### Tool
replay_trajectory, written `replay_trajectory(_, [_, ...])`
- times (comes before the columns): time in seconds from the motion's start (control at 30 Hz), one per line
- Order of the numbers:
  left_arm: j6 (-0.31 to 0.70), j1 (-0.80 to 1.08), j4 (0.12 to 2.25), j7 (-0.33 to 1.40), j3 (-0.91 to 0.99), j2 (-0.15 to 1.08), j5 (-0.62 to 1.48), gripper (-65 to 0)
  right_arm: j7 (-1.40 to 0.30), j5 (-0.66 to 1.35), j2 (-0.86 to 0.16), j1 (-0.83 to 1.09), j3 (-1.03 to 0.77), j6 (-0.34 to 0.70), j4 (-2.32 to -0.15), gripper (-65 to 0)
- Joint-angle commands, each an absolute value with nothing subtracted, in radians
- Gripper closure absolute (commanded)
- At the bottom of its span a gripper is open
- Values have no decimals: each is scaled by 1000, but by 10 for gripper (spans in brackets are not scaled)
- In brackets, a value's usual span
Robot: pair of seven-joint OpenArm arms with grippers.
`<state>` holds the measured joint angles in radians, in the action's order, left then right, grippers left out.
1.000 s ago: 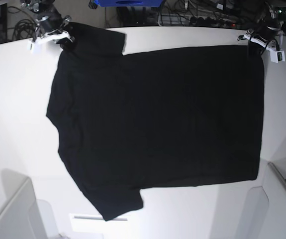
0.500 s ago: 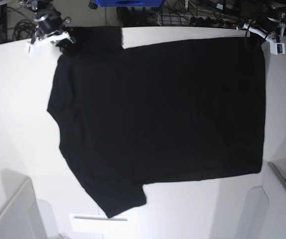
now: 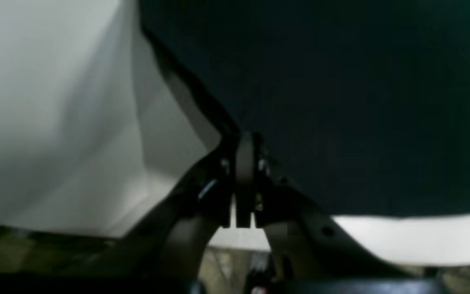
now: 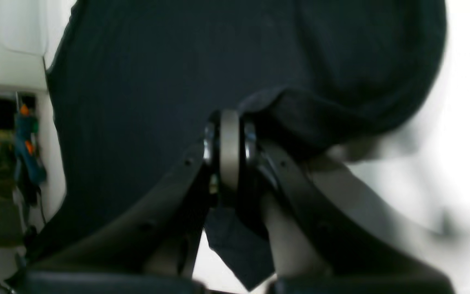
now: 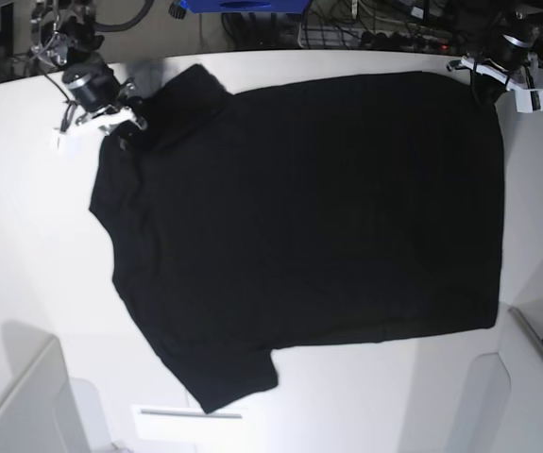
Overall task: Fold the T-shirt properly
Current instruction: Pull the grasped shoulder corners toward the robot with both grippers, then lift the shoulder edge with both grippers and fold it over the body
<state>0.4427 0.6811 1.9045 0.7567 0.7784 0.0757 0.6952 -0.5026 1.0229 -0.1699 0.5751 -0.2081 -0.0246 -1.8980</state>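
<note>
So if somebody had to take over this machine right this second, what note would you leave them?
Left gripper: shut on a hem corner of the large plain black cloth T-shirt.
Right gripper: shut on bunched cloth at the shoulder and sleeve end.
Only the near part of the T-shirt lies flat on the white table, lower sleeve out; the far edge is pinched at both corners.
Done: both corners gripped.
Left: no fold shows yet, so probably every fold.

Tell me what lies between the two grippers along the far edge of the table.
In the base view, only the T-shirt spans from the right gripper to the left gripper; both pinch its far edge.
</note>
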Motion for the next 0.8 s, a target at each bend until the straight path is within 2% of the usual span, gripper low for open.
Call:
replay_trajectory(0.0, [423,688,1922,740,786,88,723,0,-489,1035,-180,559,-209,-30,-1916,0])
replay_trajectory(0.07, [389,662,1922,740,783,88,734,0,-490,1033,-183,529,-208,-48,-1916,0])
replay_trajectory(0.27, [384,588,1919,753,783,88,728,0,-572,1030,-180,441,-211,-65,-1910,0])
replay_trajectory(0.37, [384,515,1916,865,797,88,725,0,-573,1030,-180,400,-209,-107,-1910,0])
replay_trajectory(0.5, [384,435,1916,967,855,82,725,0,-575,1030,-180,367,-209,-113,-1908,0])
replay_trajectory(0.67, [383,387,1914,989,866,88,723,0,-575,1030,-180,334,-209,-134,-1862,0])
replay_trajectory(0.77, [340,369,1914,989,863,90,723,0,-575,1033,-180,311,-209,-137,-1814,0])
